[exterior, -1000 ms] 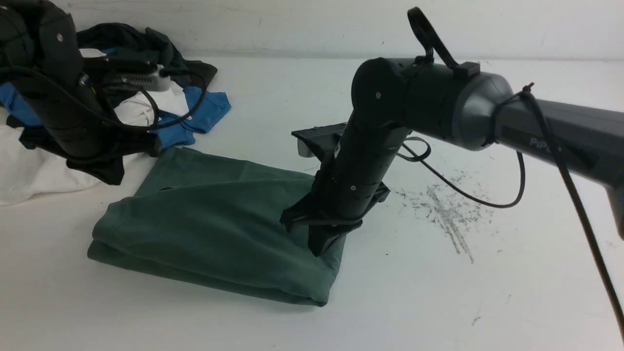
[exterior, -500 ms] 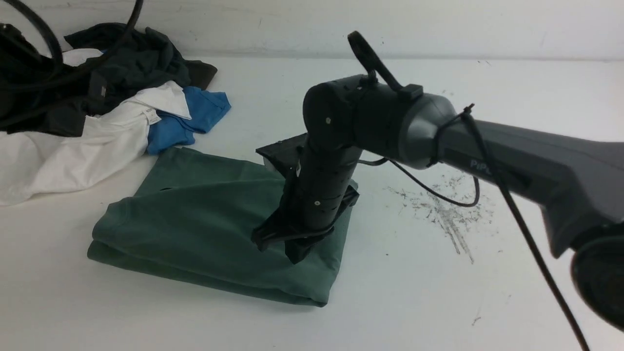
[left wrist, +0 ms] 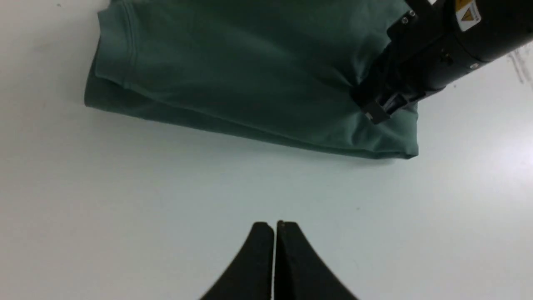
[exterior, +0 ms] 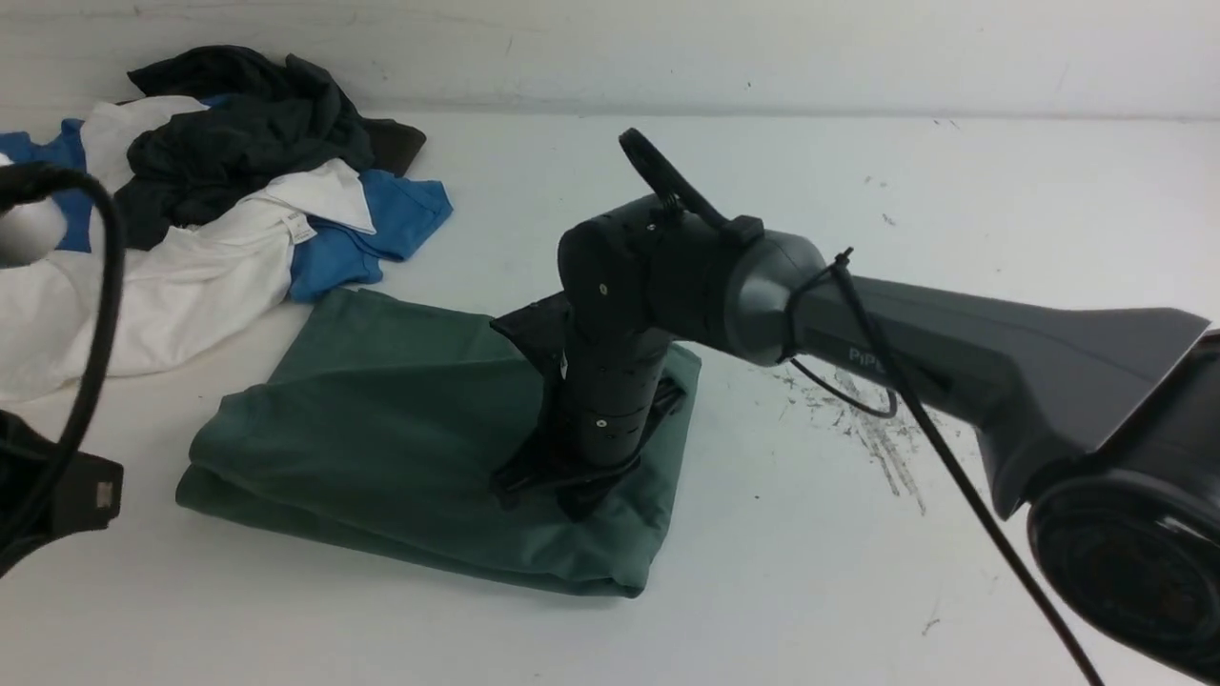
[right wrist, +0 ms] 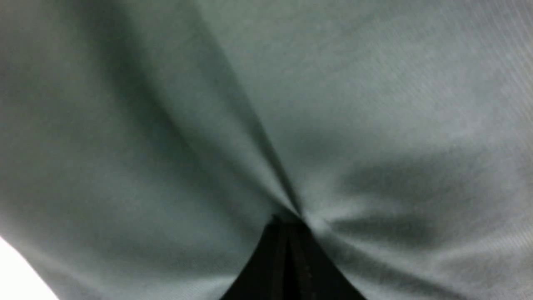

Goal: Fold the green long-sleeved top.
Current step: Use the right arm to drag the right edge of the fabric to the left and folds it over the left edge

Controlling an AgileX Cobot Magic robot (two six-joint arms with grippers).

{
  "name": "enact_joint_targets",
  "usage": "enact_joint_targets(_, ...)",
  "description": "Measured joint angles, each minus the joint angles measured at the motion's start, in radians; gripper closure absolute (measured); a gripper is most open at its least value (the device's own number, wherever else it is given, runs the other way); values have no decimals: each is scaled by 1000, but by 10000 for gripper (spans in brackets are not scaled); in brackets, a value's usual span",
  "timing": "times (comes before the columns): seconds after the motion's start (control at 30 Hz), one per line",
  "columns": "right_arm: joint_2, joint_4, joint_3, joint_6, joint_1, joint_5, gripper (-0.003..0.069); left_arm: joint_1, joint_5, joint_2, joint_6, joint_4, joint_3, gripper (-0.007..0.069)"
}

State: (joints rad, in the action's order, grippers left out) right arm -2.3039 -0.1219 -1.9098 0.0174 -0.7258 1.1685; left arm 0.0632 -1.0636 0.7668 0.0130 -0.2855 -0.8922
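The right gripper [exterior: 577, 500] has been carried from the 3 o'clock edge of the green long-sleeved top [exterior: 381, 429] inward toward its middle, and its tips are now pressed down into the cloth at about 4 o'clock of the bundle's centre. Over the same second the left arm has been withdrawn from the 10 o'clock part of the front view to the 8 o'clock margin, so the pile of other garments [exterior: 219, 210] is uncovered. This is judged to mean that the folding is essentially done and that the folded top is being pressed down on to be slid across the table to the right.

The top is found left of the centre of the white table [exterior: 858, 591], folded into a compact, roughly rectangular, several-layered packet; a stitched hem is seen along its 9 o'clock end in the left wrist view. The fabric is a matte, soft sage-green knit, and radiating creases are drawn toward the pressing tips in the right wrist view. No cloth is seen caught between the right jaws: they are closed together and merely pushed against the surface. The left gripper [left wrist: 275, 227] is likewise closed on nothing and is held over bare table, well apart from the top. Grey scuff marks [exterior: 872, 419] are visible at 3 o'clock of the top.
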Motion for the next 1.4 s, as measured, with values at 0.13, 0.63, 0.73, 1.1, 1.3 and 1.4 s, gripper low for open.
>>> enact_joint_targets(0.13, 57, 7, 112, 0, 21, -22, 673, 0, 0, -61, -19, -2, 0, 629)
enact_joint_targets(0.63, 261, 122, 337, 5, 286, 46, 673, 0, 0, -89, -25, -3, 0, 629)
enact_joint_targets(0.73, 304, 122, 337, -17, 299, 48, 673, 0, 1, -89, -25, -3, 2, 629)
enact_joint_targets(1.1, 453, 41, 381, -2, 287, 56, 673, 0, -10, -89, -24, -3, 2, 629)
enact_joint_targets(1.3, 435, -116, 381, 0, 287, -67, 673, 0, -12, -89, -23, -5, 3, 629)
enact_joint_targets(1.4, 379, -169, 381, 12, 287, -181, 673, 0, -30, -89, -21, -6, 3, 629)
